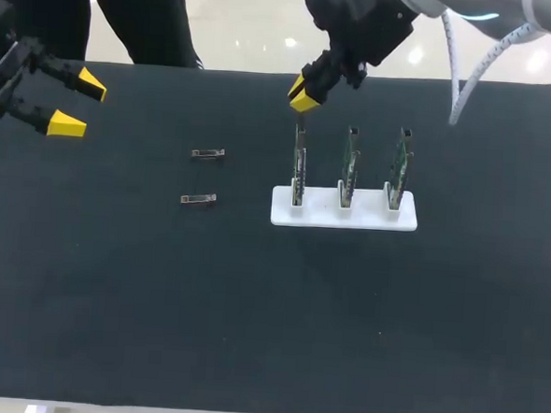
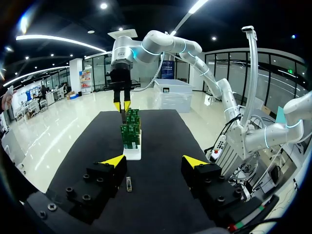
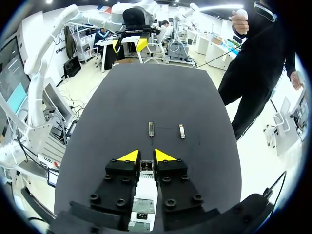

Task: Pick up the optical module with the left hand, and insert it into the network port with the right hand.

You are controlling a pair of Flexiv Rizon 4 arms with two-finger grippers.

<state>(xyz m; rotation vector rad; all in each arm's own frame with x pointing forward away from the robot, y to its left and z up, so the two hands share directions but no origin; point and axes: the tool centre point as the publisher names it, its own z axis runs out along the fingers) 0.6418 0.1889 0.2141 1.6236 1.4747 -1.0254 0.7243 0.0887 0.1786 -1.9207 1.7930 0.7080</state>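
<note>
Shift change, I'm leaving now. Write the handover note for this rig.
Left gripper: open, empty, at the table's left side.
Right gripper: just above the leftmost board in the white stand; a small metal piece sits in it, grip unclear.
Far module and near module lie loose on the table between the arms.
Done: no plugging confirmed.
Left: pick up a module, pass it over, plug it in.
</note>
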